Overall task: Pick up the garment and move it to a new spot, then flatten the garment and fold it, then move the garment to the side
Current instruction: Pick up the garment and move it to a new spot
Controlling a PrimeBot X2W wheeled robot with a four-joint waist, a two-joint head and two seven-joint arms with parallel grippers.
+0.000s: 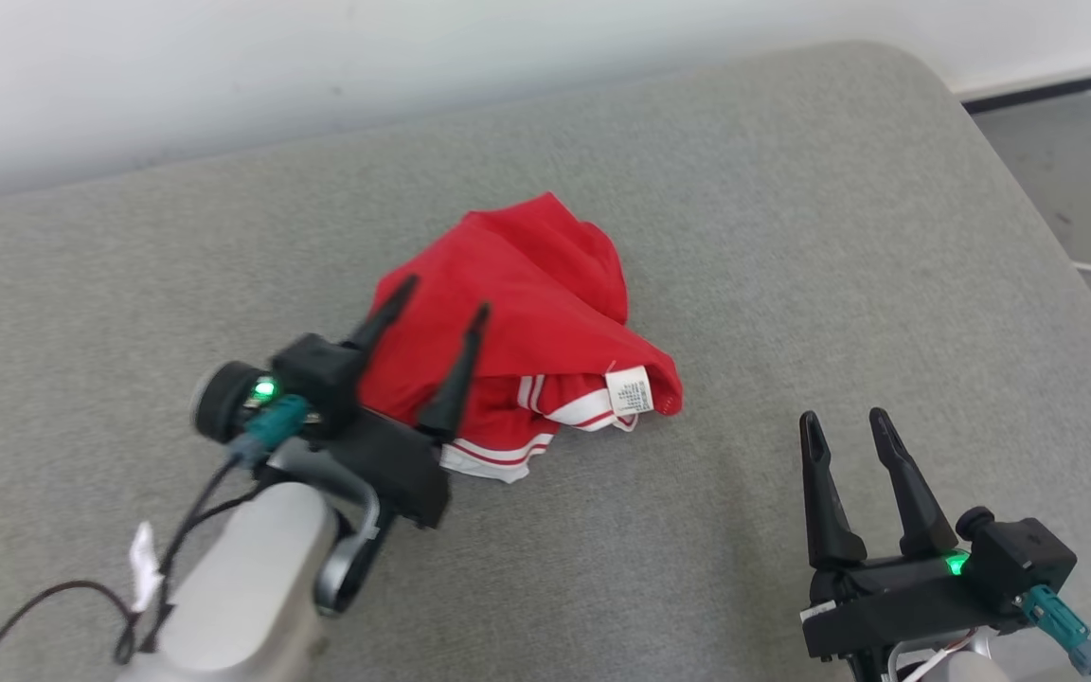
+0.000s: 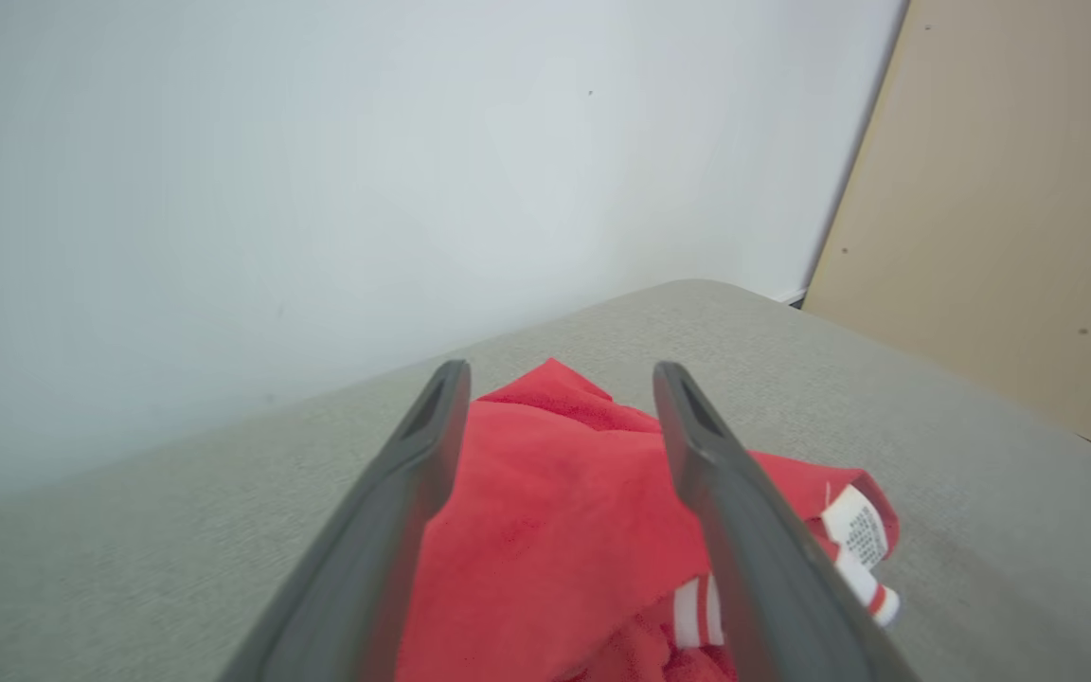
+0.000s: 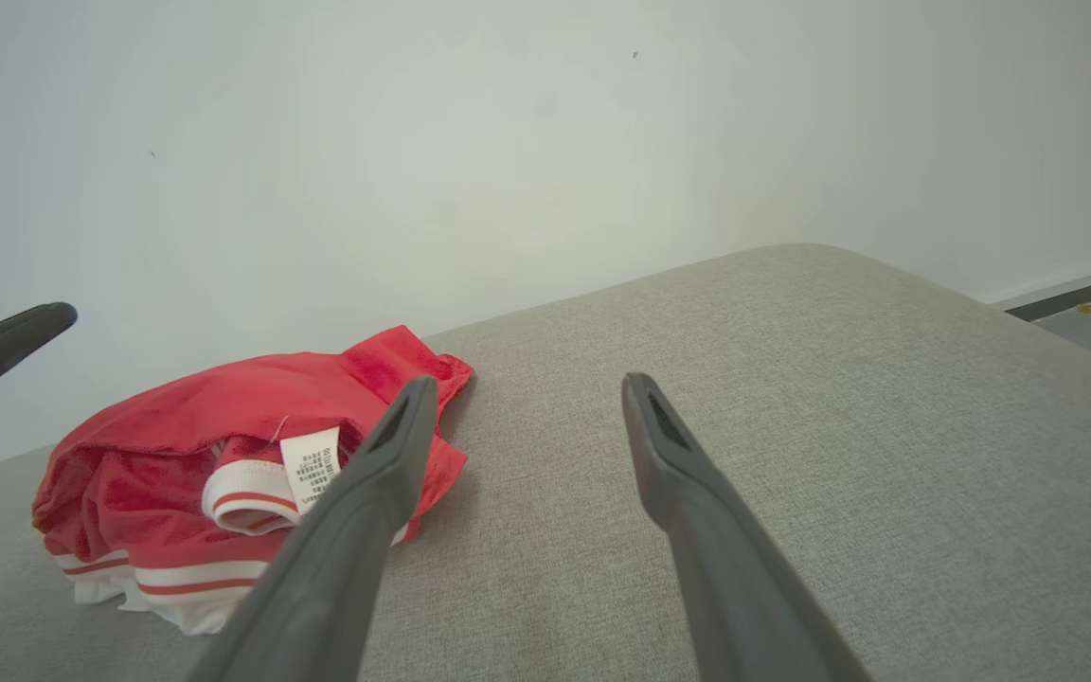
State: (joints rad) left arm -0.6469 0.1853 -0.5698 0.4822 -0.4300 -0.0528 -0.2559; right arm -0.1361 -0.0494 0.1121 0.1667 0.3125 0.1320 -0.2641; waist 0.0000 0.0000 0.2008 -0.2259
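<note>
- A crumpled red garment [image 1: 545,284] with white-striped trim lies heaped on a grey cushion [image 1: 792,237], under and just beyond the left gripper [image 1: 446,294], whose jaws stand wide and empty.
- The right gripper [image 1: 842,415], jaws also wide and empty, sits well aside of the heap over bare cushion, probably kept clear until flattening needs both.

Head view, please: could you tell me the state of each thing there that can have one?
garment, crumpled in a heap on the grey cushion, not yet flattened or folded.
care label, exposed at the heap's near edge.
left gripper, jaws open, over the garment, gripping nothing.
right gripper, jaws open, empty, apart from the garment.
</note>
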